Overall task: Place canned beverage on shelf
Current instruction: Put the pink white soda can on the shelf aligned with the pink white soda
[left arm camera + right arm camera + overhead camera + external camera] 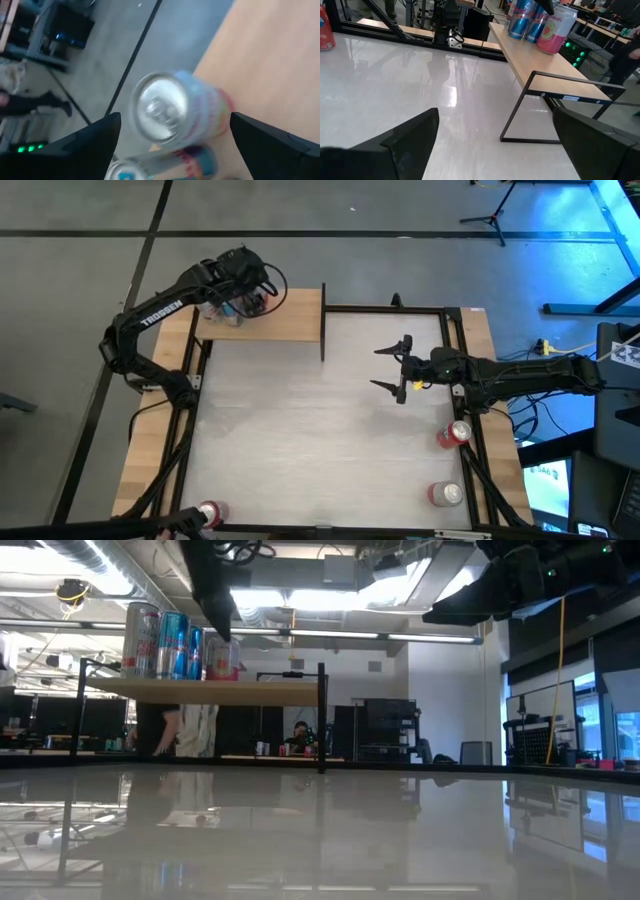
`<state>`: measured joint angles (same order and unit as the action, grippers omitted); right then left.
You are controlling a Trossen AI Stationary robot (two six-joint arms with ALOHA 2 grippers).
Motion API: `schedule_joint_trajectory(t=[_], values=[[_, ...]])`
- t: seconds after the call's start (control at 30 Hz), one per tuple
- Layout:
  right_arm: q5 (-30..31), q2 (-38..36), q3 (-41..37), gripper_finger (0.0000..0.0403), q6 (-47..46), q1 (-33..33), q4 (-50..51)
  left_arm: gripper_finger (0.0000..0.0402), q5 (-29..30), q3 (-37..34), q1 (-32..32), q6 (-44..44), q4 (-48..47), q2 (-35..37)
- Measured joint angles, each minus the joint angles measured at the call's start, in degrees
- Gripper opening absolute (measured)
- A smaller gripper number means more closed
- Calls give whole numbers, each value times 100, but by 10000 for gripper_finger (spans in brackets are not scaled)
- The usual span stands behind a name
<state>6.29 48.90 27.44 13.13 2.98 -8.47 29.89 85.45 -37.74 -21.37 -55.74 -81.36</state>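
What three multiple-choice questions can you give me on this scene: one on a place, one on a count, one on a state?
1. Where is the left gripper?
A. Over the shelf
B. Over the table's middle
C. Beside the floor
2. How many red cans stand off the shelf?
A. One
B. Three
C. Five
3. How is the right gripper?
A. Shut on a can
B. Open, empty
C. Shut, empty

A: the left gripper straddles a pink can on the shelf.
B: the high view shows three red cans.
B: the right gripper has its fingers spread, nothing between.

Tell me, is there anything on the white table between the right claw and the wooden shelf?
No. From above, the tabletop between the open right gripper and the shelf is bare; the right wrist view shows the same stretch.
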Motion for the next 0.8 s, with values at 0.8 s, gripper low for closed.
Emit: schedule_joint_trajectory(t=[0.8], values=[[-350,0,-2,388,-966,2,-2,367,-2646,-387,3543,1866,1016,11]])
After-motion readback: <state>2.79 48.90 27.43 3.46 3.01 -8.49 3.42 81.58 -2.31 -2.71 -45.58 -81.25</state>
